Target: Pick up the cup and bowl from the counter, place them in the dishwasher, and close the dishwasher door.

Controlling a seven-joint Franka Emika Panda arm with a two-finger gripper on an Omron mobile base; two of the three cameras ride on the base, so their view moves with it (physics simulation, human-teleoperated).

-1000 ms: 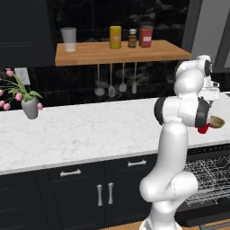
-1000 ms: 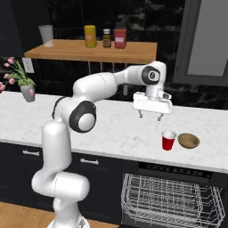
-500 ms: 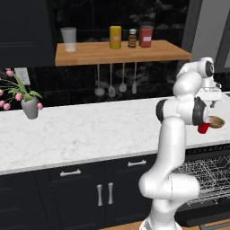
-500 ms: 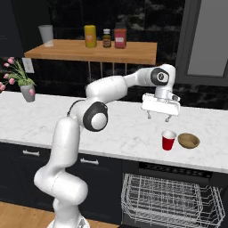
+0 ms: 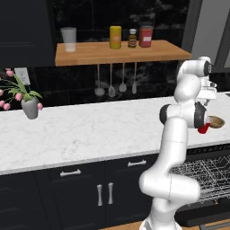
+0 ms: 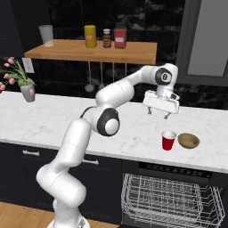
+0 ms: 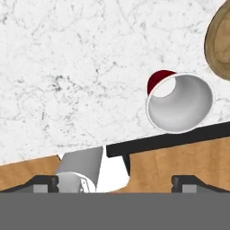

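My two-finger gripper (image 6: 159, 113) hangs above the long white marble-look counter (image 6: 53, 120), jaws spread wide, nothing between them. It points down at the counter top.

Small red cup with white inside (image 6: 168, 140) stands upright on the counter, below the gripper and slightly toward the counter's front edge, apart from my fingers. In the hand view the cup (image 7: 179, 103) sits right of centre, mouth facing the camera, close to the counter's front edge.

Small shallow tan-brown wood-like bowl (image 6: 188, 140) rests on the counter just beside the cup, on its right in the right base view, with a small gap between them. In the hand view the bowl (image 7: 218, 41) is cut off at the top right corner. In the left base view my arm hides most of the cup (image 5: 203, 129); the bowl (image 5: 216, 121) pokes out just past it.

Black built-in dishwasher (image 6: 174, 170) sits under the counter, directly below the cup. Its grey wire rack (image 6: 169, 202) is pulled out in front. I cannot tell how the dishwasher door lies.

Grey flower vase with pink blooms (image 6: 27, 92) stands at the far left end of the counter, well apart from the cup. Wooden wall shelf (image 6: 93, 50) hangs above the counter with a clear frosted tumbler (image 6: 46, 34), a yellow jar (image 6: 90, 36), a small dark bottle (image 6: 107, 38) and a red jar (image 6: 120, 35).
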